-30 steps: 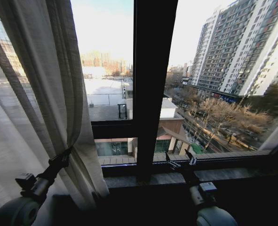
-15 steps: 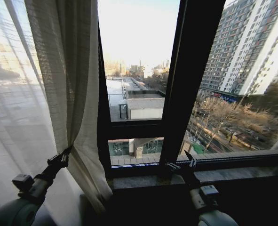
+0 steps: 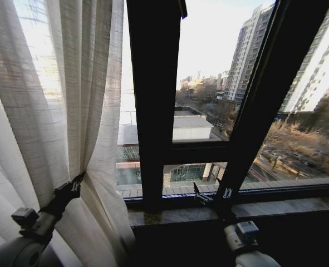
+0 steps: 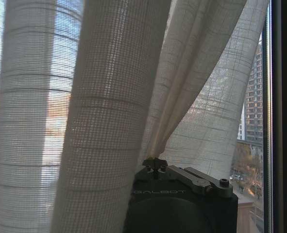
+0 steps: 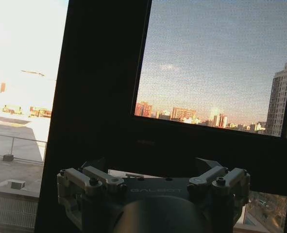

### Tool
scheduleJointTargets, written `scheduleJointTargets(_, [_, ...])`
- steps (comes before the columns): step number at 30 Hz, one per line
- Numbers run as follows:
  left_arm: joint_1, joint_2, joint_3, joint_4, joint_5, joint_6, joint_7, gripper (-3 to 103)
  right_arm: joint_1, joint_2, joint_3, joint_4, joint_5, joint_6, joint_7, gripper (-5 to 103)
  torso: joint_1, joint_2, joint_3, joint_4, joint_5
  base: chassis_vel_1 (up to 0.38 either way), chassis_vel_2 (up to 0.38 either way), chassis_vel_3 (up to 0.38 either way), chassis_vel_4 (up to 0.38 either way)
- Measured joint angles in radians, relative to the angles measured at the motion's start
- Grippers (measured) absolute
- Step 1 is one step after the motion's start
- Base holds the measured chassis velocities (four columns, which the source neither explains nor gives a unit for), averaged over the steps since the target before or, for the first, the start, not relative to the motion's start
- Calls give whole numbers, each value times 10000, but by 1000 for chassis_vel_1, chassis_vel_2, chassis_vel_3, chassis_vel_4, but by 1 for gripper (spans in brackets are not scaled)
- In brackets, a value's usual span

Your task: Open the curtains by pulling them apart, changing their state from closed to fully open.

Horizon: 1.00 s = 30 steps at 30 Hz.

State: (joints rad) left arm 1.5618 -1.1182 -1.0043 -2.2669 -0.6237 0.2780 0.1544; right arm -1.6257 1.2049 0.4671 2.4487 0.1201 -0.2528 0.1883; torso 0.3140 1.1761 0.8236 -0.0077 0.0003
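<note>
A sheer off-white curtain panel (image 3: 53,111) hangs in long pleats across the left of the head view, its inner edge beside a dark upright frame bar (image 3: 150,100). My left gripper (image 3: 77,181) is shut on a gathered fold of this curtain low down. In the left wrist view the fabric (image 4: 114,97) bunches into the closed tips of the left gripper (image 4: 154,162). My right gripper (image 3: 211,193) is open at sill height in front of the bare window, holding nothing. Its spread fingers (image 5: 87,178) face the dark frame.
A dark window sill (image 3: 275,208) runs along the bottom right, just beyond the right gripper. A second, slanted frame bar (image 3: 264,105) crosses the glass on the right. City buildings show outside. A mesh screen (image 5: 216,58) covers the pane in the right wrist view.
The whole head view has shifted: the camera moved left along the window. The left gripper kept its hold, and the curtain's edge now lies by a frame bar farther left.
</note>
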Motion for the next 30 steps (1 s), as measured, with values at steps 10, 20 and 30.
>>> scheduleJointTargets(10, [37,-23,-12,19,11,-97,-6,0,-56,35,-16,11,-76,20,-38,100,0,0,0,1,-3,353,359,-365,-353])
scheduleJointTargets(20, [34,-36,-13,44,11,-134,-6,0,-145,106,-96,-4,-247,48,-55,100,0,-1,0,1,0,351,349,-351,-353])
scheduleJointTargets(30, [58,-78,-14,21,9,-166,-6,0,-195,171,-266,-164,-334,429,-179,100,0,0,0,2,0,347,333,-344,-335])
